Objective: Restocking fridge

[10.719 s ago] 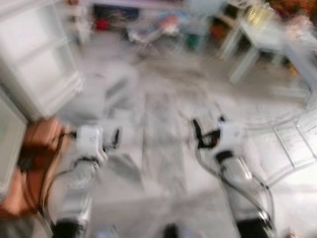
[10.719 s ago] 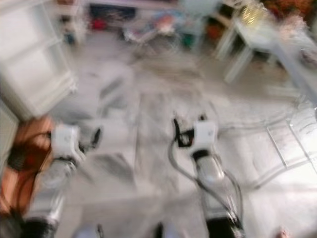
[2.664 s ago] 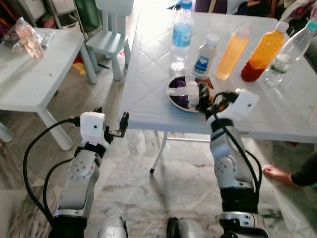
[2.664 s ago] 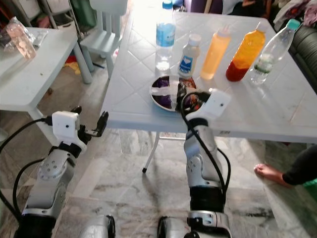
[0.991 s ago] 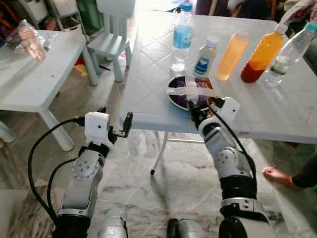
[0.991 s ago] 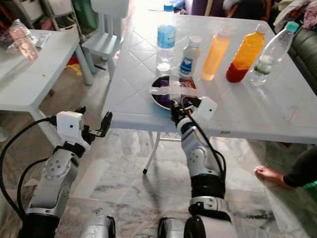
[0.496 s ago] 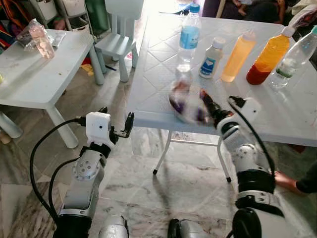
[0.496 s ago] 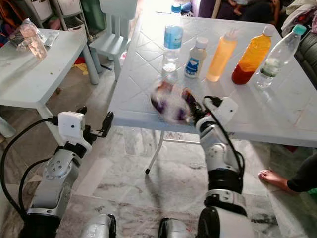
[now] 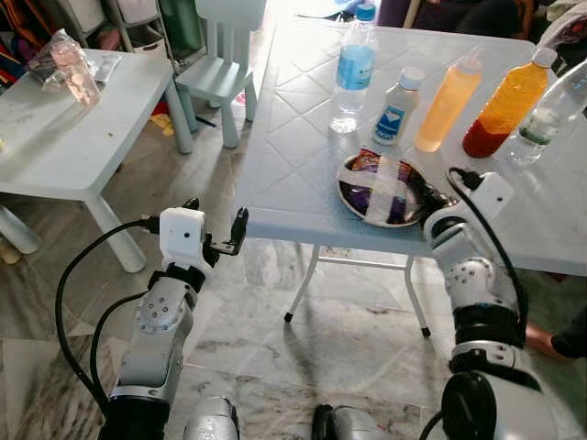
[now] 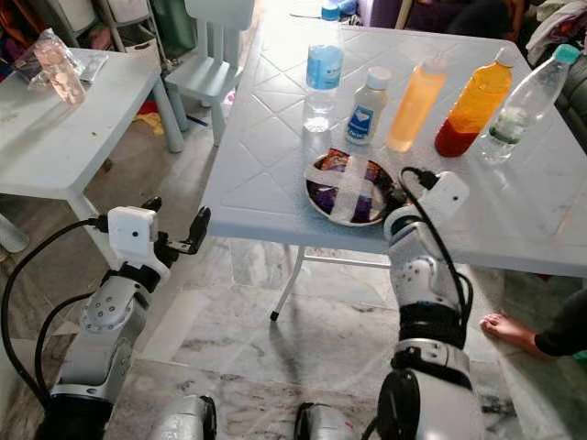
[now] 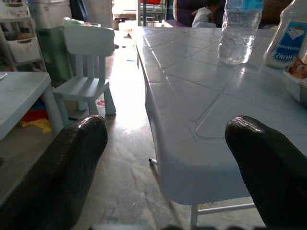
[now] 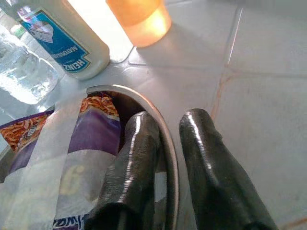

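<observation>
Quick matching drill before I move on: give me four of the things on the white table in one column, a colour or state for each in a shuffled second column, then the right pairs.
Things:
1. round metal bowl with a white tape cross
2. clear water bottle with a blue label
3. small white Heinz bottle
4. tall squeeze bottle of pale orange liquid

States:
A. stands between the white bottle and the red-orange bottle
B. rim between the right gripper's open fingers
C. blue cap, leftmost of the row
D. white cap, blue shield label

Pairs: 1-B, 2-C, 3-D, 4-A
</observation>
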`<state>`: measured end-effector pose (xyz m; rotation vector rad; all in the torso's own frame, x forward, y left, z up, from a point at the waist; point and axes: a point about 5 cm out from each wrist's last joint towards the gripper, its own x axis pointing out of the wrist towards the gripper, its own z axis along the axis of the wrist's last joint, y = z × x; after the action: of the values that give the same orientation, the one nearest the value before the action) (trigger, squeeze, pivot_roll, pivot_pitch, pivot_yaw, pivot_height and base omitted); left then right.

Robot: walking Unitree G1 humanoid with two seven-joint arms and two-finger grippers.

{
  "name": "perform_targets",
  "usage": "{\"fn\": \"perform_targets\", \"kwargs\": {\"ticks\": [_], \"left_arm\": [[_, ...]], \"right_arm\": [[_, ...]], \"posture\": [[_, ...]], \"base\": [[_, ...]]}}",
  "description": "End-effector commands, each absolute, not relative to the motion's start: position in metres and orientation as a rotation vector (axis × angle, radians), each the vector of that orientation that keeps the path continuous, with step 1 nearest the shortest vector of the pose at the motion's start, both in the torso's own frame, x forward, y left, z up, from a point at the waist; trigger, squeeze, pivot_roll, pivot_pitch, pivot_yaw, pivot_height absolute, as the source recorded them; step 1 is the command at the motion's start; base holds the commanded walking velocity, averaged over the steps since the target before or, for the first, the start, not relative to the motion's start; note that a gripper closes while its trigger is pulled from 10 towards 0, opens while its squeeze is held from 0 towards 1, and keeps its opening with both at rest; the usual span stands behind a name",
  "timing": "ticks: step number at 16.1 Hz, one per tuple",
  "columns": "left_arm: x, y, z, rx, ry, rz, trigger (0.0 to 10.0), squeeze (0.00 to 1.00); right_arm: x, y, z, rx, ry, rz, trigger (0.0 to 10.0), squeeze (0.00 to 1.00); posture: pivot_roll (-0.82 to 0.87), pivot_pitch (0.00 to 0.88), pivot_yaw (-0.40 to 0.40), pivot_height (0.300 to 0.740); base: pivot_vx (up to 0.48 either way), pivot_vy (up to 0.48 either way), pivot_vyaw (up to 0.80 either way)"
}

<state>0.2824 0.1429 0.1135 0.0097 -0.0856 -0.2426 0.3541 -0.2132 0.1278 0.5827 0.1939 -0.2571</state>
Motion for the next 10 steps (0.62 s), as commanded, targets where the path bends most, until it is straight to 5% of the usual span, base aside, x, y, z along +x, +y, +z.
{"fn": "perform_targets", "kwargs": {"ticks": [1,2,3,4,10], "left_arm": [[0.284,0.143,0.115,0.021,-0.088,-0.243,10.0,0.00],[0.284,0.143,0.114,0.021,-0.088,-0.242,10.0,0.00],[0.284,0.143,0.115,0.022,-0.088,-0.242,10.0,0.00],[0.284,0.143,0.115,0.022,-0.088,-0.241,10.0,0.00],[0.282,0.144,0.113,0.023,-0.081,-0.235,10.0,0.00]], "right_arm": [[0.354,-0.220,0.130,0.546,0.181,-0.271,3.8,0.00],[0.356,-0.220,0.135,0.484,0.159,-0.244,10.0,0.00],[0.357,-0.218,0.138,0.469,0.146,-0.223,10.0,0.00],[0.356,-0.215,0.135,0.434,0.172,-0.212,10.0,1.00],[0.352,-0.212,0.124,0.422,0.241,-0.158,10.0,1.00]], "posture": [[0.12,0.099,-0.014,0.740],[0.12,0.099,-0.014,0.740],[0.12,0.100,-0.014,0.740],[0.12,0.100,-0.014,0.740],[0.12,0.114,-0.020,0.740]], "base": [[0.000,0.000,0.00],[0.000,0.000,0.00],[0.000,0.000,0.00],[0.000,0.000,0.00],[0.000,0.000,0.00]]}}
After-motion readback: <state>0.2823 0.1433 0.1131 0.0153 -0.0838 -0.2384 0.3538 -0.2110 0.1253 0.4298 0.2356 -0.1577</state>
